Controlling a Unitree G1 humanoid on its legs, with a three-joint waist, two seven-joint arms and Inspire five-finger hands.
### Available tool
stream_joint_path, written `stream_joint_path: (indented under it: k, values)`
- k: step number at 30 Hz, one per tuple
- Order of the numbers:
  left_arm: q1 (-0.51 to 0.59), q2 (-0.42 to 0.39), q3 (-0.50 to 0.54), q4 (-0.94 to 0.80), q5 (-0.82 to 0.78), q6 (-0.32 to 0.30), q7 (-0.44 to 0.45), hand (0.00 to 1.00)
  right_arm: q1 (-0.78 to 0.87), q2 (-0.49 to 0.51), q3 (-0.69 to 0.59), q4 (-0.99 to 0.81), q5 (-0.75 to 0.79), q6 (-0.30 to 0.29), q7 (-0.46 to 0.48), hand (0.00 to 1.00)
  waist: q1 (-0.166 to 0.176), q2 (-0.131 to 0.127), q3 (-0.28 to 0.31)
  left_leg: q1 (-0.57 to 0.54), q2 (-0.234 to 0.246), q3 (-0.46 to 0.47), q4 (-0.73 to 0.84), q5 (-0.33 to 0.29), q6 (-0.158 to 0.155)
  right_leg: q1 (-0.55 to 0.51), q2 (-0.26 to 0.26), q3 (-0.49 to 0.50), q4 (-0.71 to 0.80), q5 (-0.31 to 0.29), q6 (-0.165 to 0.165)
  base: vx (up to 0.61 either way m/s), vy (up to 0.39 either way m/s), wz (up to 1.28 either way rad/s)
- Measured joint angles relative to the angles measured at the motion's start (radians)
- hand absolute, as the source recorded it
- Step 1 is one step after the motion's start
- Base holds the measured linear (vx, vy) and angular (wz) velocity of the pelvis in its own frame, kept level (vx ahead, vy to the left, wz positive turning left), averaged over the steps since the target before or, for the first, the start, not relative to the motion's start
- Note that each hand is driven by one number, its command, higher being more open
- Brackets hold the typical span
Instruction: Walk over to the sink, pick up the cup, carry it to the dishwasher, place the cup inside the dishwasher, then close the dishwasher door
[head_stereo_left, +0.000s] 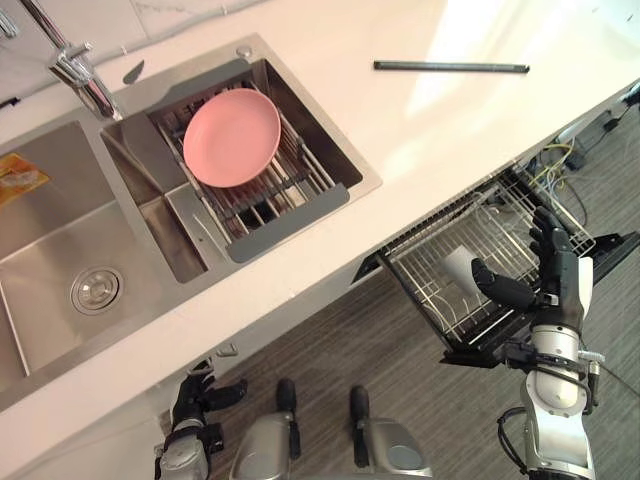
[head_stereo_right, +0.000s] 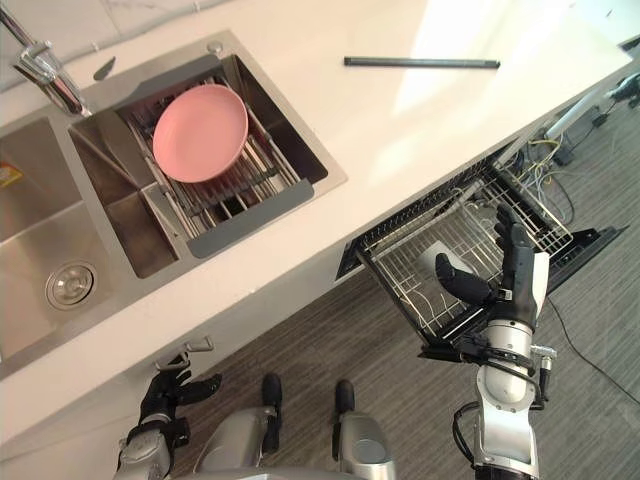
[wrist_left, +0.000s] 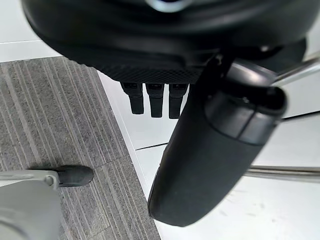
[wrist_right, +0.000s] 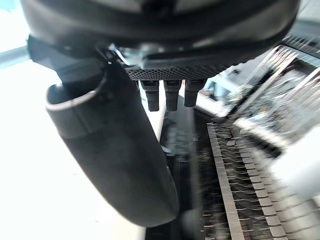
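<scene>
A white cup (head_stereo_left: 458, 268) lies in the pulled-out wire rack (head_stereo_left: 405, 268) of the dishwasher, under the counter's edge. My right hand (head_stereo_left: 556, 266) hovers open at the rack's right side, fingers straight, thumb (head_stereo_right: 462, 285) reaching toward the cup without touching it. In the right wrist view the thumb (wrist_right: 115, 150) stands out before the white counter. The dishwasher door (head_stereo_left: 612, 245) hangs open past the rack. My left hand (head_stereo_left: 200, 396) hangs open low beside the cabinet front, near the floor.
A double sink (head_stereo_left: 60, 230) holds a pink plate (head_stereo_left: 231, 136) on a grey drain rack (head_stereo_left: 290, 215), with a faucet (head_stereo_left: 75, 65) behind. A dark rod (head_stereo_left: 450, 67) lies on the white counter (head_stereo_left: 430, 140). Cables (head_stereo_left: 555, 160) trail on the floor at the right.
</scene>
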Motion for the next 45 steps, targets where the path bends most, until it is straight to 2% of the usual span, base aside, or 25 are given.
stream_joint_path:
  k: [3, 6, 7, 8, 10, 11, 14, 15, 17, 18, 19, 20, 21, 22, 24, 25, 26, 27, 28, 29, 32, 37, 43, 44, 45]
  values:
    - [0.001, -0.003, 0.0, 0.013, 0.001, 0.0, -0.01, 0.9, 0.016, 0.017, 0.002, -0.055, 0.024, -0.005, 0.021, 0.9, 0.0, 0.001, -0.01, 0.001, -0.006, -0.03, 0.042, -0.027, -0.001, 0.034, -0.002, -0.03, 0.001, -0.02, 0.003, 0.03, -0.01, 0.3]
    - [-0.002, -0.019, 0.005, 0.014, 0.001, -0.002, -0.01, 0.9, 0.02, 0.016, 0.011, -0.103, 0.028, -0.005, 0.024, 0.9, -0.011, 0.014, -0.034, -0.048, -0.016, -0.076, 0.107, -0.044, -0.004, 0.052, -0.01, -0.107, 0.02, -0.044, 0.002, -0.02, -0.009, 0.76]
    - [-0.012, -0.027, 0.005, 0.014, 0.001, -0.003, -0.01, 0.9, 0.02, 0.012, 0.009, -0.123, 0.034, -0.012, 0.024, 0.9, -0.017, 0.021, -0.038, -0.067, -0.002, -0.022, 0.122, -0.052, -0.004, 0.067, -0.015, -0.152, 0.021, -0.051, 0.002, -0.04, 0.001, 1.02]
    - [-0.017, -0.03, 0.005, 0.014, 0.001, -0.006, -0.01, 0.9, 0.013, 0.008, 0.012, -0.135, 0.034, -0.017, 0.025, 0.9, -0.01, 0.023, -0.042, -0.073, 0.048, 0.096, 0.134, -0.069, 0.006, 0.081, -0.016, -0.192, 0.02, -0.054, 0.0, -0.04, -0.006, 1.04]
    - [-0.015, -0.035, 0.003, 0.014, 0.002, -0.006, -0.009, 0.9, 0.002, -0.02, 0.027, -0.147, 0.034, -0.032, 0.026, 0.9, -0.008, 0.035, -0.052, -0.084, 0.109, 0.231, 0.164, -0.049, 0.004, 0.092, -0.02, -0.241, 0.021, -0.061, 0.006, -0.01, 0.009, 0.79]
    - [-0.013, -0.036, 0.003, 0.014, 0.002, -0.006, -0.008, 0.9, -0.009, -0.031, 0.033, -0.147, 0.034, -0.034, 0.026, 0.9, -0.006, 0.037, -0.053, -0.087, 0.108, 0.241, 0.168, -0.042, 0.011, 0.092, -0.025, -0.249, 0.023, -0.064, 0.011, 0.02, 0.071, 0.52]
    - [0.01, -0.034, 0.003, 0.014, 0.002, -0.006, 0.006, 0.9, -0.071, -0.051, 0.094, -0.136, 0.032, -0.038, 0.029, 0.9, 0.03, 0.038, -0.054, -0.075, 0.088, 0.24, 0.166, -0.048, 0.021, 0.092, -0.045, -0.248, 0.049, -0.084, 0.023, 0.01, 0.093, 0.09]
    - [0.027, -0.035, 0.001, 0.014, 0.002, -0.006, 0.009, 0.9, -0.094, -0.057, 0.13, -0.121, 0.029, -0.039, 0.032, 0.9, 0.035, 0.036, -0.055, -0.063, 0.076, 0.243, 0.168, -0.067, 0.025, 0.081, -0.064, -0.245, 0.099, -0.115, 0.028, 0.0, 0.104, -0.01]
    - [0.061, -0.037, -0.009, 0.014, 0.002, -0.006, 0.009, 0.9, -0.123, -0.065, 0.174, -0.086, 0.021, -0.04, 0.036, 0.9, 0.042, 0.022, -0.059, -0.033, 0.042, 0.26, 0.178, -0.102, 0.033, 0.055, -0.117, -0.231, 0.211, -0.194, 0.03, 0.02, 0.107, -0.03]
    - [0.084, -0.036, -0.019, 0.018, 0.002, -0.006, 0.01, 0.9, -0.136, -0.066, 0.197, -0.055, 0.014, -0.04, 0.038, 0.9, 0.039, 0.009, -0.062, -0.009, 0.016, 0.259, 0.178, -0.123, 0.035, 0.046, -0.153, -0.223, 0.306, -0.227, 0.053, 0.07, 0.073, 0.07]
    - [0.091, -0.041, -0.026, 0.029, 0.001, -0.003, 0.01, 0.9, -0.144, -0.077, 0.212, -0.02, 0.011, -0.039, 0.039, 0.9, 0.037, 0.013, -0.065, 0.0, 0.009, 0.249, 0.19, -0.137, 0.045, -0.007, -0.172, -0.189, 0.454, -0.224, 0.037, 0.08, 0.075, 0.21]
    - [0.097, -0.035, -0.035, 0.028, 0.001, -0.004, 0.01, 0.9, -0.141, -0.082, 0.216, -0.011, 0.007, -0.035, 0.04, 0.9, 0.031, 0.013, -0.065, 0.005, 0.005, 0.232, 0.196, -0.141, 0.049, -0.037, -0.172, -0.16, 0.528, -0.21, 0.016, 0.11, 0.069, 0.54]
    - [0.092, -0.026, -0.04, 0.03, 0.002, -0.003, 0.011, 0.9, -0.137, -0.087, 0.219, 0.009, -0.012, -0.029, 0.044, 0.9, 0.013, 0.011, -0.065, 0.017, 0.001, 0.186, 0.199, -0.144, 0.059, -0.097, -0.151, -0.083, 0.662, -0.2, -0.03, 0.14, 0.035, 0.91]
    - [0.084, -0.021, -0.04, 0.033, 0.001, -0.002, 0.012, 0.9, -0.136, -0.09, 0.218, 0.016, -0.027, -0.02, 0.051, 0.9, -0.007, 0.011, -0.067, 0.028, 0.002, 0.137, 0.198, -0.142, 0.063, -0.121, -0.106, 0.001, 0.67, -0.239, -0.028, 0.16, -0.006, 1.02]
    - [0.067, -0.017, -0.041, 0.041, 0.001, -0.003, 0.012, 0.9, -0.136, -0.108, 0.218, 0.013, -0.028, -0.022, 0.053, 0.9, -0.017, 0.009, -0.073, 0.032, 0.0, 0.093, 0.198, -0.135, 0.05, -0.161, -0.052, 0.096, 0.625, -0.253, -0.025, 0.16, -0.072, 0.95]
    - [0.049, -0.017, -0.041, 0.042, 0.001, -0.005, 0.012, 0.9, -0.137, -0.129, 0.218, 0.009, -0.029, -0.023, 0.057, 0.9, -0.018, -0.004, -0.082, 0.031, -0.009, 0.056, 0.211, -0.135, 0.041, -0.186, -0.015, 0.188, 0.532, -0.236, -0.005, 0.21, -0.13, 1.05]
    - [0.04, -0.012, -0.041, 0.043, 0.001, -0.007, 0.011, 0.9, -0.131, -0.143, 0.218, 0.003, -0.033, -0.023, 0.058, 0.9, -0.02, -0.023, -0.093, 0.023, -0.029, 0.029, 0.238, -0.148, 0.028, -0.185, -0.021, 0.219, 0.426, -0.159, 0.002, 0.18, -0.146, 1.03]
    - [0.028, -0.011, -0.042, 0.052, 0.002, -0.008, 0.011, 0.9, -0.129, -0.156, 0.215, 0.001, -0.042, -0.024, 0.058, 0.9, -0.025, -0.024, -0.094, 0.016, -0.036, 0.007, 0.259, -0.161, 0.021, -0.181, -0.024, 0.227, 0.424, -0.14, 0.076, 0.2, -0.175, 0.86]
    - [0.02, -0.021, -0.042, 0.063, 0.002, -0.003, 0.012, 0.9, -0.12, -0.174, 0.213, 0.002, -0.059, -0.021, 0.059, 0.9, -0.027, -0.004, -0.105, 0.011, -0.022, -0.02, 0.277, -0.169, 0.009, -0.165, -0.019, 0.197, 0.407, -0.141, 0.07, 0.19, -0.149, 0.48]
    - [0.033, -0.031, -0.042, 0.055, 0.002, -0.006, 0.011, 0.9, -0.117, -0.194, 0.216, -0.001, -0.08, -0.022, 0.066, 0.9, -0.008, 0.018, -0.119, 0.01, 0.005, -0.023, 0.267, -0.176, -0.002, -0.148, 0.005, 0.192, 0.366, -0.128, 0.056, 0.19, -0.126, 0.13]
    - [0.07, -0.032, -0.034, 0.054, 0.003, -0.012, 0.011, 0.9, -0.104, -0.213, 0.214, -0.006, -0.128, -0.022, 0.081, 0.9, 0.0, 0.034, -0.128, 0.033, 0.048, -0.021, 0.206, -0.169, -0.017, -0.106, 0.045, 0.192, 0.258, -0.077, 0.036, 0.15, -0.069, -0.19]
    - [0.083, -0.038, -0.036, 0.063, 0.022, -0.009, 0.011, 0.9, -0.062, -0.24, 0.213, -0.006, -0.147, -0.022, 0.099, 0.9, -0.004, 0.038, -0.141, 0.083, 0.051, -0.02, 0.123, -0.144, -0.015, -0.025, 0.039, 0.188, 0.114, -0.022, 0.036, 0.11, 0.013, -0.02]
    - [0.084, -0.038, -0.052, 0.072, 0.04, -0.008, 0.008, 0.9, -0.058, -0.262, 0.215, -0.006, -0.183, -0.023, 0.123, 0.9, -0.006, 0.039, -0.146, 0.112, 0.038, -0.031, 0.097, -0.129, -0.007, 0.034, 0.021, 0.17, 0.037, 0.009, 0.041, 0.02, 0.028, 0.07]
    - [0.062, -0.025, -0.059, 0.104, 0.041, -0.009, 0.008, 0.9, -0.02, -0.269, 0.224, 0.023, -0.214, -0.022, 0.124, 0.9, -0.014, 0.024, -0.165, 0.118, 0.029, -0.06, -0.017, -0.025, -0.019, 0.032, 0.019, 0.142, -0.033, 0.087, 0.035, -0.01, 0.006, 0.05]
    - [0.062, -0.025, -0.059, 0.104, 0.041, -0.009, 0.008, 0.9, -0.02, -0.269, 0.224, 0.023, -0.214, -0.022, 0.124, 0.9, -0.014, 0.024, -0.165, 0.118, 0.029, -0.06, -0.017, -0.025, -0.019, 0.032, 0.019, 0.142, -0.033, 0.087, 0.035, 0.0, 0.0, 0.0]
